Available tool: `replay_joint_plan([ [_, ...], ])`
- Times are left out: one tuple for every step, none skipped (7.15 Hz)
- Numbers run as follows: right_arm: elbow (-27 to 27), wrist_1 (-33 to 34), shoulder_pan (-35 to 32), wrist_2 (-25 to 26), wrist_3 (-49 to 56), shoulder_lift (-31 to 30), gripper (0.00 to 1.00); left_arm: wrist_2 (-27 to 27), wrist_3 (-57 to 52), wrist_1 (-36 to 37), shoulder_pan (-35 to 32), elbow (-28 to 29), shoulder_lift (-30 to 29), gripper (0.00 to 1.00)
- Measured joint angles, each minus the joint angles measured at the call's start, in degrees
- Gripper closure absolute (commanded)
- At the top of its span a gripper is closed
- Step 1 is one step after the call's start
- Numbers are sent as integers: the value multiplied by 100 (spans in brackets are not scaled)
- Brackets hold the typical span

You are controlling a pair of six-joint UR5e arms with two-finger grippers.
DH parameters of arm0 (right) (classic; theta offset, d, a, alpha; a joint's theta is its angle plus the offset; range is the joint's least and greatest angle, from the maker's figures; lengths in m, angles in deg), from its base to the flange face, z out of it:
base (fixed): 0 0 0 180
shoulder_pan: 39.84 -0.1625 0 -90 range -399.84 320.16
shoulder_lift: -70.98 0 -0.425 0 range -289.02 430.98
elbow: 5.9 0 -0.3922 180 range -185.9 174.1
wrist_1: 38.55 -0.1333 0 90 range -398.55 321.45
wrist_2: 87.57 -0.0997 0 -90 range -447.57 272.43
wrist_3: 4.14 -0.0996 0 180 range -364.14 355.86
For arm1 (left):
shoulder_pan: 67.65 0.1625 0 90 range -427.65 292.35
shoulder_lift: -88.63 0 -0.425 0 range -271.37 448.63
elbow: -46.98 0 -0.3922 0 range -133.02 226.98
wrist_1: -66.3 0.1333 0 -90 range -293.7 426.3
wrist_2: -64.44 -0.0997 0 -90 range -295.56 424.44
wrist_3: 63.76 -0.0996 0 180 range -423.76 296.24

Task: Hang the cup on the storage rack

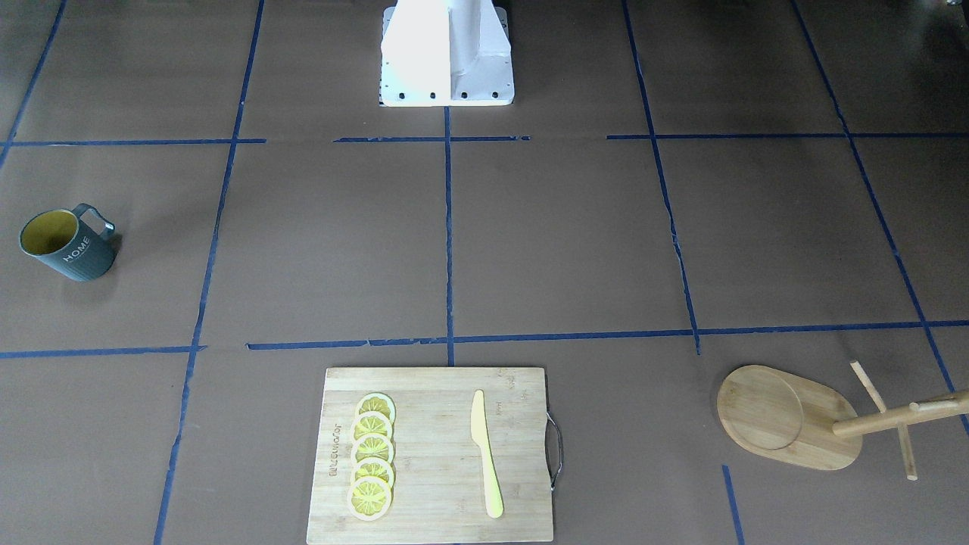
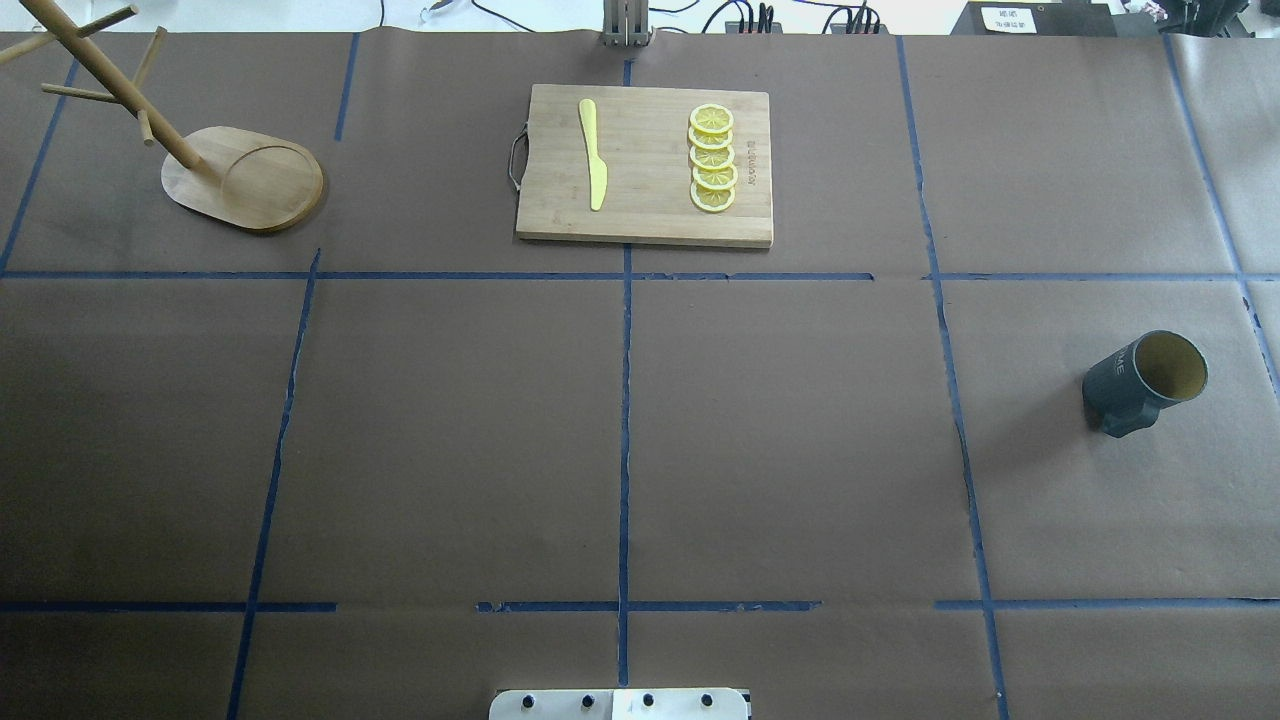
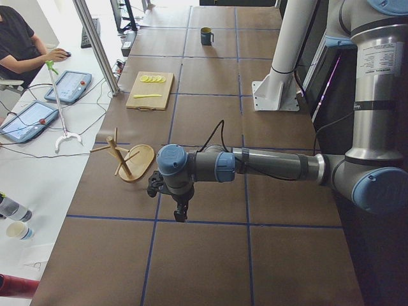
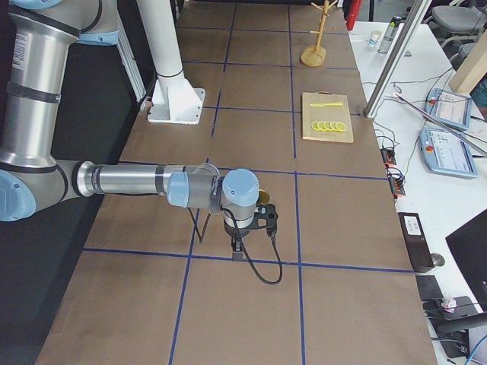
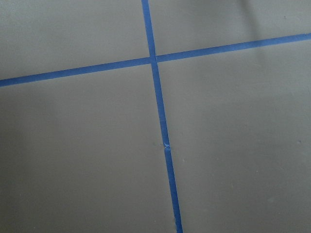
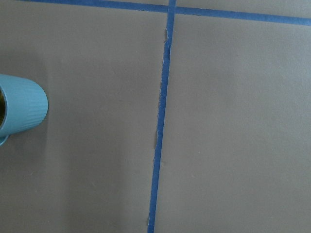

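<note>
Right arm hangs over the right end of the brown-papered table, left arm over the left end. Whether either set of jaws is spread or pressed together cannot be told.

The dark blue-grey ribbed cup with yellow interior stands upright, long axis vertical, near and inboard of the right jaws, handle toward the robot. Right arm judged nearer.

The light bamboo storage rack with oval base, post and pegs stands at the far left, well apart.
</note>
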Motion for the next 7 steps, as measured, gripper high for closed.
replay_joint_plan([
  [-6, -1, 1, -31, -2, 0, 0, 4, 7, 7, 3, -2, -4, 0],
  [-13, -1, 3, -144, -8, 0, 0, 8, 10, 17, 4, -17, -7, 0],
  [-18, -9, 12, -343, -9, -1, 0, 10, 11, 27, 5, -24, -7, 0],
  [-24, -154, 74, -508, -25, -1, 0, 9, 12, 34, 6, -25, -4, 0],
  [-31, -453, 218, -567, -153, -1, 1, 5, 12, 39, 6, -26, -3, 0],
  [-30, -769, 455, -573, -534, 30, 2, 4, 12, 44, 6, -22, -2, 0],
  [-19, -1139, 813, -524, -1244, 124, 2, 3, 12, 46, 6, -12, -1, 0],
])
